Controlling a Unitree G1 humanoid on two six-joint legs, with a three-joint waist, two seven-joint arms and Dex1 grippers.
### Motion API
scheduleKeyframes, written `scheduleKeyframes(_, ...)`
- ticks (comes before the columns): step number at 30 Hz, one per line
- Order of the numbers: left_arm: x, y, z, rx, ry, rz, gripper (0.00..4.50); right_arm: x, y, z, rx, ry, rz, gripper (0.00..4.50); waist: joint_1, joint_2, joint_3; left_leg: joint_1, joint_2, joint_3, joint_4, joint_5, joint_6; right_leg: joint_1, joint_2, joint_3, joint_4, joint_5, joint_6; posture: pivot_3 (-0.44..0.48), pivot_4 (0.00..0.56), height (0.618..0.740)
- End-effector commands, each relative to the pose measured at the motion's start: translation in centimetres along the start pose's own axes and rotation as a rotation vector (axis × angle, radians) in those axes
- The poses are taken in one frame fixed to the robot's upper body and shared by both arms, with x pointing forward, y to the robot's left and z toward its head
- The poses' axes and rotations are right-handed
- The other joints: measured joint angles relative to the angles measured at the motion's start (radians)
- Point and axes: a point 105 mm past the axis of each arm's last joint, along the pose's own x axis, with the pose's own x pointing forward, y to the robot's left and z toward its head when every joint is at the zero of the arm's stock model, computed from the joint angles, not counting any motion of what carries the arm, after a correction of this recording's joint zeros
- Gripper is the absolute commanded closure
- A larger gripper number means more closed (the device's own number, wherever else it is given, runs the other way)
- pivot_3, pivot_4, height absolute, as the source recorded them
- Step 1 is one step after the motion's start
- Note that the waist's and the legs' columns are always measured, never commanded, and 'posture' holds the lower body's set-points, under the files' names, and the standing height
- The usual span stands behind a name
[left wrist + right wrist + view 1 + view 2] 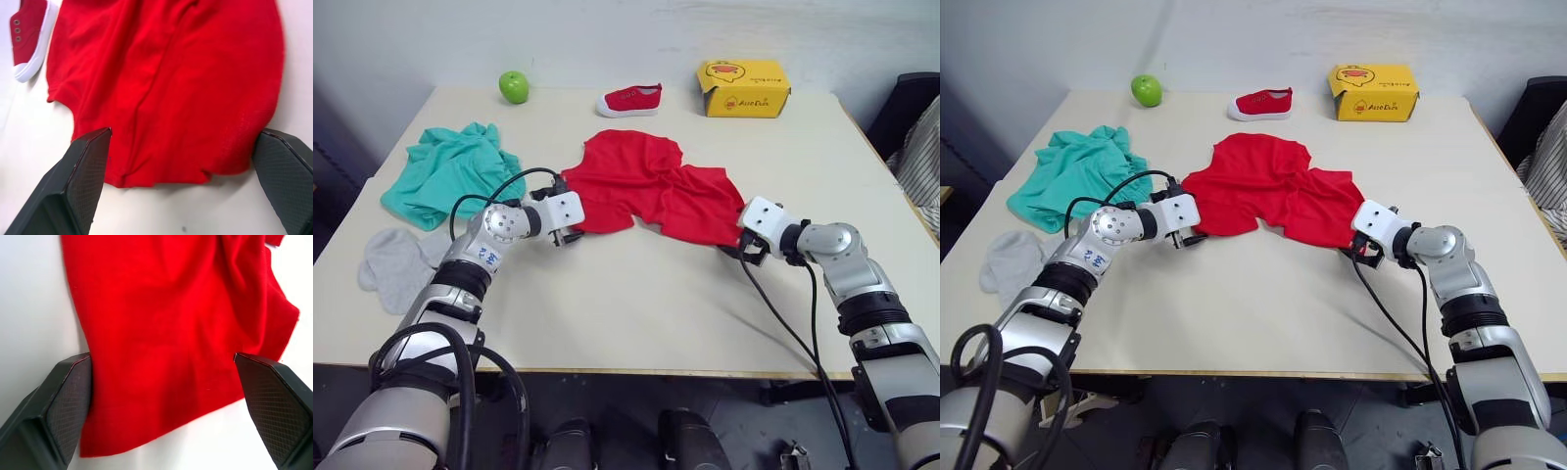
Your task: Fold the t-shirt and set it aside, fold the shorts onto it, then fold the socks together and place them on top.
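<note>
Starting the t-shirt [651, 186] fold: my left gripper [181, 161] and right gripper [164, 396] both gape wide, empty, straddling its near edge mid-table. Next I must close on cloth. Shorts [445, 171] and socks [396, 264] wait leftward. Beige table [636, 313], white wall behind.

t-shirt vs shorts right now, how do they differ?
The t-shirt is red and lies mid-table; the shorts are teal, off to the robot's left. Both open end effectors, left and right, sit at the t-shirt's near edge; none is near the shorts. Both are rumpled and unfolded.
</note>
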Motion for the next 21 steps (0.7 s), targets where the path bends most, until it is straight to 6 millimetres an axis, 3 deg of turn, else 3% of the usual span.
scheduleKeyframes(1, 0.3, -3.8, -4.3, -0.037, 0.18, -0.091, 0.58, 0.3, -0.1, -0.9, -0.004, 0.045, -0.021, 0.6, 0.0, 0.0, -0.001, 0.001, 0.0, 0.0, 0.0, 0.0, 0.0, 0.002, 0.0, 0.0, 0.0, 0.0, 0.0, 0.0, 0.15, 0.74)
scheduleKeyframes(9, 0.6, -4.1, -3.9, -0.135, 0.145, -0.1, 3.21, 0.9, 0.1, -0.8, -0.028, 0.04, -0.038, 3.34, -0.003, 0.001, -0.001, 0.004, 0.0, -0.002, 0.0, 0.0, 0.0, 0.005, 0.0, -0.001, -0.001, 0.001, 0.0, 0.0, 0.15, 0.74)
scheduleKeyframes(12, 0.3, -3.5, -3.6, -0.27, 0.089, -0.083, 4.2, 0.8, 0.2, -0.5, -0.017, 0.008, -0.028, 4.41, -0.004, 0.001, -0.001, 0.003, 0.0, -0.002, 0.0, -0.001, 0.0, 0.005, 0.0, -0.001, -0.001, 0.001, 0.0, 0.0, 0.15, 0.74)
scheduleKeyframes(13, 0.2, -3.3, -3.4, -0.295, 0.068, -0.088, 4.47, 0.6, 0.3, -0.3, -0.022, -0.008, -0.018, 4.5, -0.004, 0.001, -0.001, 0.002, 0.001, -0.002, 0.0, -0.001, 0.0, 0.003, 0.0, -0.001, -0.001, 0.001, 0.0, 0.0, 0.15, 0.74)
scheduleKeyframes(17, -0.8, -2.4, -2.3, -0.354, -0.037, -0.114, 4.47, -0.6, -0.1, 0.6, -0.044, -0.056, 0.009, 4.5, -0.005, 0.001, 0.0, -0.003, 0.001, -0.001, 0.0, 0.0, 0.0, -0.005, 0.0, 0.0, 0.0, 0.001, 0.0, 0.0, 0.15, 0.74)
scheduleKeyframes(21, -3.6, -2.7, -0.9, -0.366, -0.209, -0.237, 4.47, -2.8, -0.3, 1.2, -0.06, -0.109, 0.05, 4.5, -0.008, 0.002, 0.001, -0.006, 0.002, 0.002, -0.004, -0.001, 0.0, -0.009, 0.001, -0.001, 0.0, 0.001, 0.0, 0.0, 0.15, 0.74)
